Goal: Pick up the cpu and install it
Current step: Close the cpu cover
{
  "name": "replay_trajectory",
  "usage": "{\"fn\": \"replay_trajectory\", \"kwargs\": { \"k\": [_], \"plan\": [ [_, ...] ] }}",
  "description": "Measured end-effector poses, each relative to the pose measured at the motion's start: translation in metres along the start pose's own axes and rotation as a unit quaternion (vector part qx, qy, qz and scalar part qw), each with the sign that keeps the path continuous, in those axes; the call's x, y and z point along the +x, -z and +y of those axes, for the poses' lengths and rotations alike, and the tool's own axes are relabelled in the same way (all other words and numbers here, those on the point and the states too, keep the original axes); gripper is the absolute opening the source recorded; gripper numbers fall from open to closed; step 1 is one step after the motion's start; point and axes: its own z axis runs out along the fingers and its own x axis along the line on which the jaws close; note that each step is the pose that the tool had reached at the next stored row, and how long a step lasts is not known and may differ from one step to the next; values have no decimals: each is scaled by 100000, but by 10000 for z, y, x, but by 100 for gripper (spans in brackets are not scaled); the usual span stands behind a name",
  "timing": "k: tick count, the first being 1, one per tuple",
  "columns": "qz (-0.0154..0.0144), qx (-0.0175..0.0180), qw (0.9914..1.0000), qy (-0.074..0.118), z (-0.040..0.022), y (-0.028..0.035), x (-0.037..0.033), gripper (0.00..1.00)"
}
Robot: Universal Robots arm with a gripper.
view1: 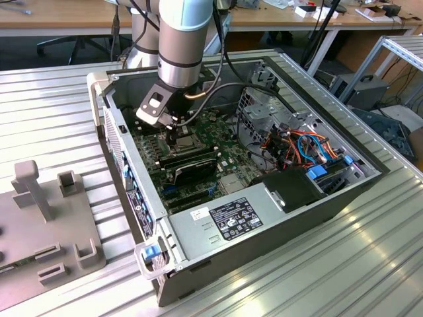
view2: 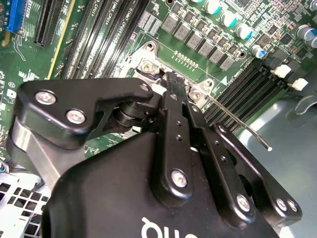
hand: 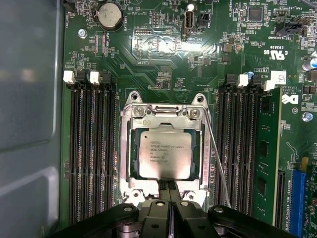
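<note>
- Chip position: the cpu (hand: 166, 154) lies flat in its socket on the motherboard (hand: 163, 59), with the metal frame (hand: 126, 148) around it.
- My hand (hand: 169, 187) has its fingers drawn together with nothing visible between them, tips at the frame's edge just beside the cpu.
- I judge it light, rigid, slick-topped and fragile underneath, best held by opposite edges.
- Lines of dark print cross its lid.

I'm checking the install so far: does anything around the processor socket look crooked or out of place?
The cpu lies square within the metal frame. Only the thin wire lever beside it stands out: it angles away from the frame, apparently unlatched.
</note>
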Motion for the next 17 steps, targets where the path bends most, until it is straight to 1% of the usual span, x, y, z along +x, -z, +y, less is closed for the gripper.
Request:
{"fn": "replay_trajectory", "kwargs": {
  "k": [11, 13, 14, 15, 17],
  "plan": [
    [-20, 12, 100000, 0, -1, -20, -1, 11],
    [25, -18, 100000, -1, 0, -10, 1, 11],
    [-6, 9, 100000, -2, -1, 21, 0, 11],
    [-23, 8, 100000, 0, 0, 38, 0, 11],
    [-18, -23, 100000, 1, -1, 42, 0, 11]
  ]
}}
